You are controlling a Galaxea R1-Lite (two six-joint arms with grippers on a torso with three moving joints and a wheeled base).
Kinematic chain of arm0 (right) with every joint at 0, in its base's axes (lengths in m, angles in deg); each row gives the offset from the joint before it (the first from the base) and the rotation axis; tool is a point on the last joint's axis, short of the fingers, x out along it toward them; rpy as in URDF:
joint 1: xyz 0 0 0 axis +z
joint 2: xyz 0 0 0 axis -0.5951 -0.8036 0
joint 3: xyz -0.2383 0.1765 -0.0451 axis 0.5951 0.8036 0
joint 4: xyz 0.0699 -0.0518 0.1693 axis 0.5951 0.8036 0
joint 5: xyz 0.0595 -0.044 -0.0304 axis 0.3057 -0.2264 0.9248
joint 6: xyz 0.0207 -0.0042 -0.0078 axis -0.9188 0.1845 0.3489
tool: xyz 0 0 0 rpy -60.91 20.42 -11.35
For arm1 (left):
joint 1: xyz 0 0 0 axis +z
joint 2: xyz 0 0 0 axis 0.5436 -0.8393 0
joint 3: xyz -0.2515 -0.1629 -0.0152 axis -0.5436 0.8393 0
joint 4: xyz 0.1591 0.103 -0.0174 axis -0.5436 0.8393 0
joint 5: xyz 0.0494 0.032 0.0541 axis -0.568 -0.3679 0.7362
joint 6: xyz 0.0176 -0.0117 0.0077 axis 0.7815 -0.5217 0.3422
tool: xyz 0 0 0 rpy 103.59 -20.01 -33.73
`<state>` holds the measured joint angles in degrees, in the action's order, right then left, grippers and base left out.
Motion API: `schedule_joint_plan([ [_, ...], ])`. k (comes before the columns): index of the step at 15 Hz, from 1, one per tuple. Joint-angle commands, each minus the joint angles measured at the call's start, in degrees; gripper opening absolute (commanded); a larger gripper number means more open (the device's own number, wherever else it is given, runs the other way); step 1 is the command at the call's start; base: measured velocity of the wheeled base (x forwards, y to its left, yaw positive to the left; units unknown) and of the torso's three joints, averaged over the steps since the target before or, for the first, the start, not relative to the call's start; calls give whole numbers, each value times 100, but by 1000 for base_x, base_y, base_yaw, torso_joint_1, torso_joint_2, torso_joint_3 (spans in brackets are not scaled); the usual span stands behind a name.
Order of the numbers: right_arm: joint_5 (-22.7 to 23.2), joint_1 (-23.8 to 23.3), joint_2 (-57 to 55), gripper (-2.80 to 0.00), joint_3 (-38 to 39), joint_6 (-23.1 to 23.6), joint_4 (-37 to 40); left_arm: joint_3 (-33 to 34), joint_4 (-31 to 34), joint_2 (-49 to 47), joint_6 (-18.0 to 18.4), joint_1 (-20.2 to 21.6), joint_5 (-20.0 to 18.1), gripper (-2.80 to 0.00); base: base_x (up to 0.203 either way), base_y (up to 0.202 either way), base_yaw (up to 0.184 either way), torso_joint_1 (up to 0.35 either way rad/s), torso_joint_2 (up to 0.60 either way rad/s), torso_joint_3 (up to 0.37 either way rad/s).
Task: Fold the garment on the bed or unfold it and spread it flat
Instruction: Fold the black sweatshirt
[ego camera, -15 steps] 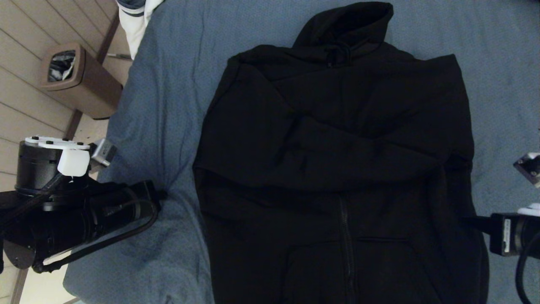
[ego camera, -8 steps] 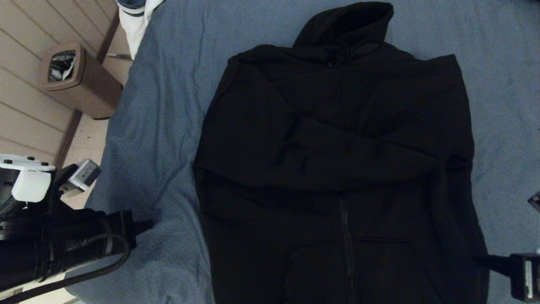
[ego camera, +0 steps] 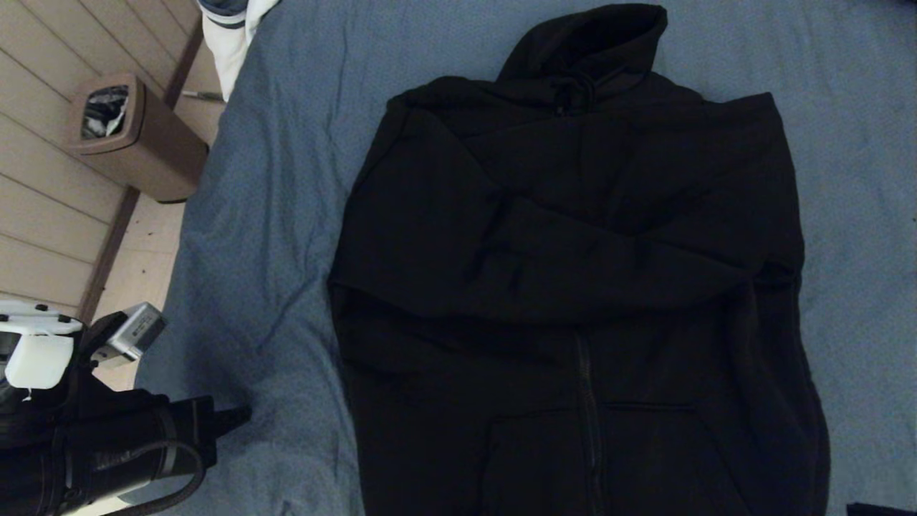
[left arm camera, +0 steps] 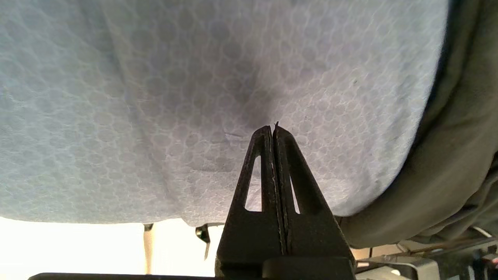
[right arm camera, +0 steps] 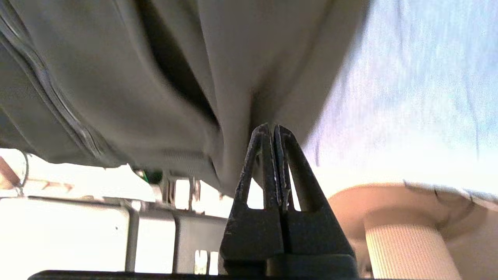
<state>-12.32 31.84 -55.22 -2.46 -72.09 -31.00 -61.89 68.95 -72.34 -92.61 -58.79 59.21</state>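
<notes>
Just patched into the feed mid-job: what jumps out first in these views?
The black hoodie dominates the head view: it lies on the blue-grey bed, hood at the far end, sleeves folded across the chest, zipper running toward the near edge. The left gripper hangs shut over bare sheet off the hoodie's left side, holding nothing; the right gripper is shut too, near the hoodie's right edge. A brown waste bin stands on the floor, far left.

The hoodie [ego camera: 573,287] is plain black all over, its zipper [ego camera: 589,423] equally dark. The sheet [ego camera: 286,179] beneath is blue-grey, printed with a faint honeycomb of pale rings [left arm camera: 175,128]. The bin [ego camera: 136,140] is brown with a dark liner. The duvet [ego camera: 228,29] shows white with a navy band. The floor [ego camera: 50,208] is plain pale beige. The left gripper [ego camera: 240,413] is black.
</notes>
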Motion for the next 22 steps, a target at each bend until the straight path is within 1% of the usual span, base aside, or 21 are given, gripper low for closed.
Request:
schedule_joint_plan([
  [1, -55, -6, 140, -280, 73, 15, 154, -41, -31, -258, -24, -113, -30, -280, 0, 0, 0, 0, 0, 0],
  [2, -79, 2, 62, 0, 159, 43, 163, -80, -39, -417, -34, -254, -35, -280, 0, 0, 0, 0, 0, 0],
  [3, -120, 9, -31, 0, 160, 74, 180, -102, -47, -504, -75, -377, -38, 0, 0, 0, 0, 0, 0, 0],
  [6, -190, 29, -128, 0, 60, 226, 340, -107, -152, -452, -71, -590, -38, 0, 0, 0, 0, 0, 0, 0],
  [8, -212, 18, -104, 0, 3, 239, 694, -34, -130, -303, -46, -681, -48, 0, 0, 0, 0, 0, 0, 0],
  [10, -212, 73, -102, 0, 85, 278, 911, 104, -146, -288, -50, -960, -60, 0, 0, 0, 0, 0, 0, 0],
  [11, -212, 73, -131, 0, 141, 332, 1004, 138, -152, -347, -63, -1112, -80, 0, 0, 0, 0, 0, 0, 0],
  [15, -238, 65, -105, 0, 424, 477, 1018, 54, -266, -799, -124, -1297, -235, 0, 0, 0, 0, 0, 0, 0],
  [17, -265, 72, -179, 0, 616, 511, 832, 40, -541, -1130, -137, -1356, -235, 0, 0, 0, 0, 0, 0, 0],
  [20, -265, 42, -413, 0, 1055, 499, -209, -21, -1314, -1604, -133, -1360, -144, 0, 0, 0, 0, 0, 0, 0],
  [22, -273, 13, -463, 0, 1370, 493, -806, -210, -1400, -1695, -150, -1354, -109, 0, 0, 0, 0, 0, 0, 0],
])
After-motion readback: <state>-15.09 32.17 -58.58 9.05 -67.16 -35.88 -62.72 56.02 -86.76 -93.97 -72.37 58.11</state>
